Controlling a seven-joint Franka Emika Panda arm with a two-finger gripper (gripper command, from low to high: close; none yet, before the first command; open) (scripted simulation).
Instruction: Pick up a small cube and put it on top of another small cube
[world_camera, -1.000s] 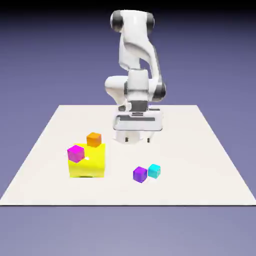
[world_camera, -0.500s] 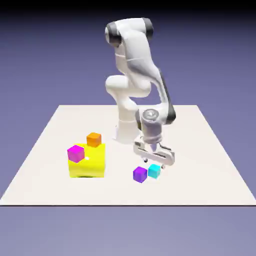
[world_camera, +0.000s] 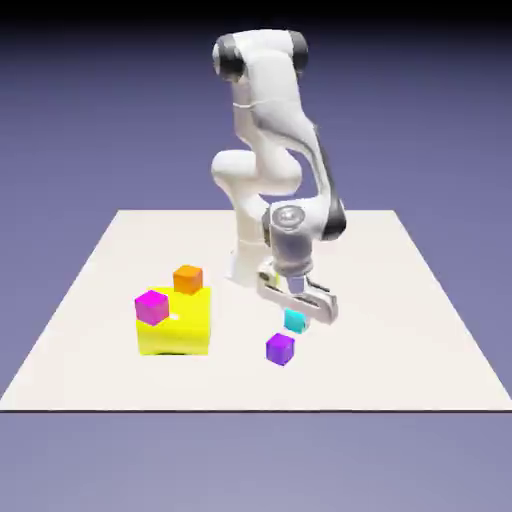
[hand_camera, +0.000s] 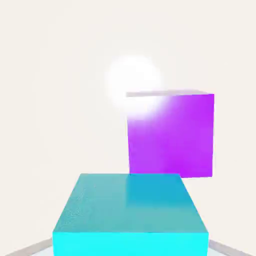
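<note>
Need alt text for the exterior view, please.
White robot arm's pincer grips a small cyan cube just behind a small purple cube on a pale table; at the view's left, a yellow block stands with a magenta cube and an orange cube.

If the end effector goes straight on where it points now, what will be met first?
Probably an edge of the purple cube, by the held cyan cube; the overlap looks slight and depth is unclear, so perhaps the tabletop.
</note>
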